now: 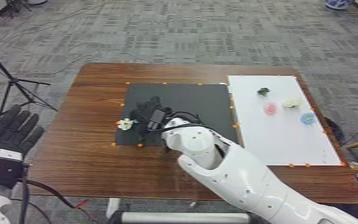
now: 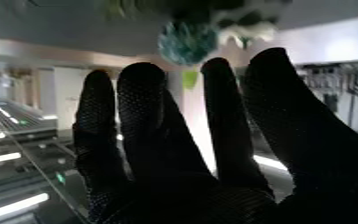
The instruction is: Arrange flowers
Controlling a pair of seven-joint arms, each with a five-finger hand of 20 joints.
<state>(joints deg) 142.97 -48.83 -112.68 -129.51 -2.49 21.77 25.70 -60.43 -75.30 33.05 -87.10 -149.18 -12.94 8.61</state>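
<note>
- Currently, taking twelve as the table's (image 1: 78, 150) far edge, your right hand (image 1: 147, 109) is over the black mat (image 1: 180, 95) at nine o'clock, fingers straight and slightly parted; I cannot tell whether it holds anything.
- Just beside that hand, you have a white flower (image 1: 126, 124) at eight o'clock on the mat.
- In your right wrist view, a blue-green flower (image 2: 188, 42) sits near the fingertips.
- On your white board (image 1: 282, 145): greenery (image 1: 263, 91) and pink flower (image 1: 270, 108) toward eleven, cream flower (image 1: 292, 102) at one, blue flower (image 1: 308, 118) at three.
- Your left hand (image 1: 7, 131) is spread open, off the table at nine.
</note>
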